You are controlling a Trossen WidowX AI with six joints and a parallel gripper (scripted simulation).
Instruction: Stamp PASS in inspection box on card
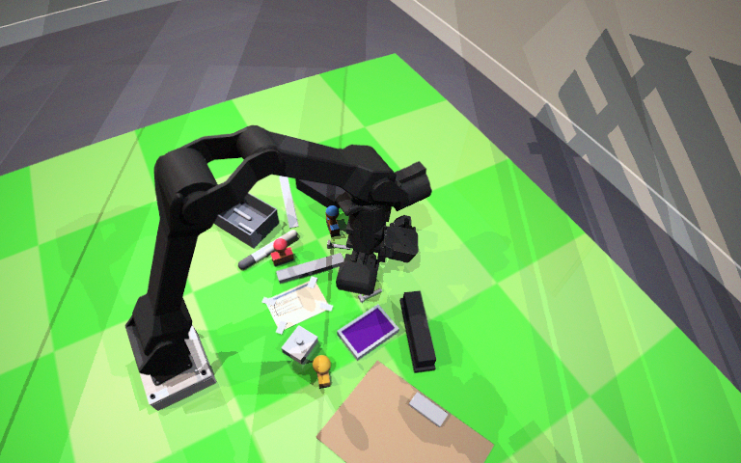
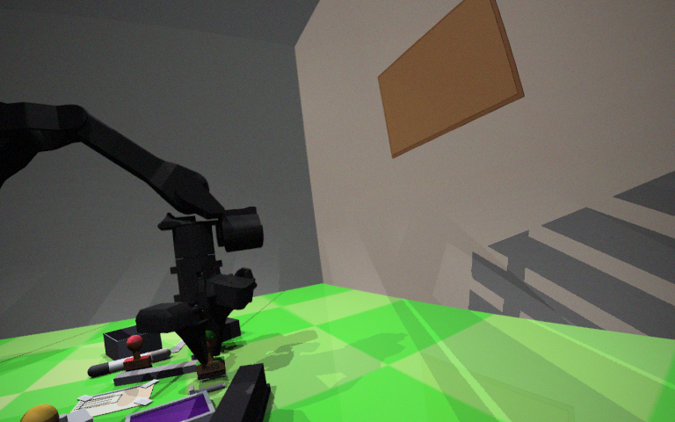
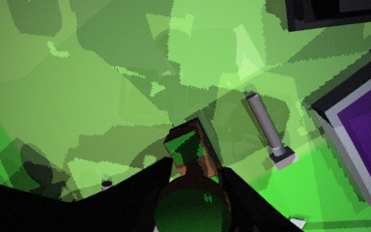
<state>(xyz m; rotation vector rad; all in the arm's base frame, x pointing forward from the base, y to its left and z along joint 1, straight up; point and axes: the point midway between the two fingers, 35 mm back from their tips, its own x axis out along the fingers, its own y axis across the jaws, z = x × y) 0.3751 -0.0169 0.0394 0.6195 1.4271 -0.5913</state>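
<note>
My gripper (image 2: 207, 348) (image 3: 195, 170) is shut on the green-knobbed PASS stamp (image 2: 211, 369) (image 3: 193, 210). The stamp is roughly upright and low over the bench, behind the pad; I cannot tell whether its base touches the bench. In the top view the gripper body hides it. The purple ink pad (image 1: 369, 330) (image 2: 174, 411) (image 3: 361, 118) lies in a grey rim. The white card (image 1: 294, 313) (image 2: 102, 403) is taped down left of the pad in the top view. Its printed lines show, partly in shadow; a stamp print cannot be made out.
A red-knobbed stamp (image 1: 280, 245), a blue-knobbed stamp (image 1: 332, 211) and an orange-knobbed stamp (image 1: 321, 365) stand around. A bolt (image 1: 370, 295) (image 3: 265, 123) lies between gripper and pad. A grey bar (image 1: 306, 268), a black block (image 1: 418, 330) and a white block (image 1: 299, 343) are near.
</note>
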